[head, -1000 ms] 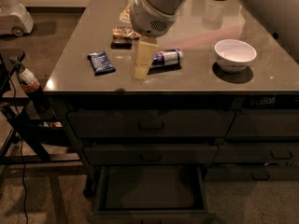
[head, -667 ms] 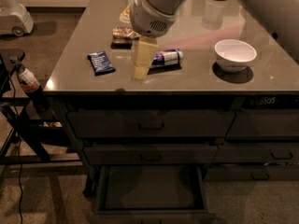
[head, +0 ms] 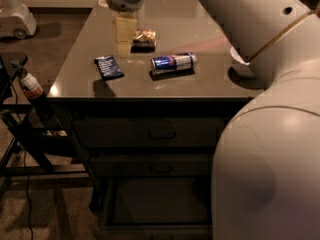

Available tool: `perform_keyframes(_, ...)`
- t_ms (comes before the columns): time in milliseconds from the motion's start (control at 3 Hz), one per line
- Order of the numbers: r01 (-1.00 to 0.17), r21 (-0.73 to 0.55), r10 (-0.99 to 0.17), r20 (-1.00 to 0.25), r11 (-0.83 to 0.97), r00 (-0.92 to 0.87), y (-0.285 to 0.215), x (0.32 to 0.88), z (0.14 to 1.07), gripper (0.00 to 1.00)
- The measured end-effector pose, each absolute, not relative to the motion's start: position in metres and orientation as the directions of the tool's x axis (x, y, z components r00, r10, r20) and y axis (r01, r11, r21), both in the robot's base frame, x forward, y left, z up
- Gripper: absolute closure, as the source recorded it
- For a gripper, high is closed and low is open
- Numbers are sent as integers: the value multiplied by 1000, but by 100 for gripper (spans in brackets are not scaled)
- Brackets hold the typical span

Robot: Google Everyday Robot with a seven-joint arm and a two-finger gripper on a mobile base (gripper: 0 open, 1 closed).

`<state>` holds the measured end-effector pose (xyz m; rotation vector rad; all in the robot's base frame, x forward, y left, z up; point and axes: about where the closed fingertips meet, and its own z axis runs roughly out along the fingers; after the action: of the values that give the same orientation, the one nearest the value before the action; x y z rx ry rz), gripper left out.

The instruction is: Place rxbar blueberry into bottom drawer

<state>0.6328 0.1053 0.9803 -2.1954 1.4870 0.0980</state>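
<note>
End effector (head: 123,50) hangs over the surface (head: 200,86); can't tell its grip state.
Snack bar (head: 108,67) lies flat near the front-left edge, apart from the can (head: 173,62); bottom drawer (head: 160,204) is open below.

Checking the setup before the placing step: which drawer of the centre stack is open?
The bottom drawer, pulled out with its dark interior showing; the two handled drawers above are shut. The gripper hangs over the countertop.
</note>
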Motion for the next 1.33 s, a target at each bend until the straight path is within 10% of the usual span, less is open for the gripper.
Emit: perform_keyframes(1333,-915,-286,-849,-370,-283,378,107,678,903,0)
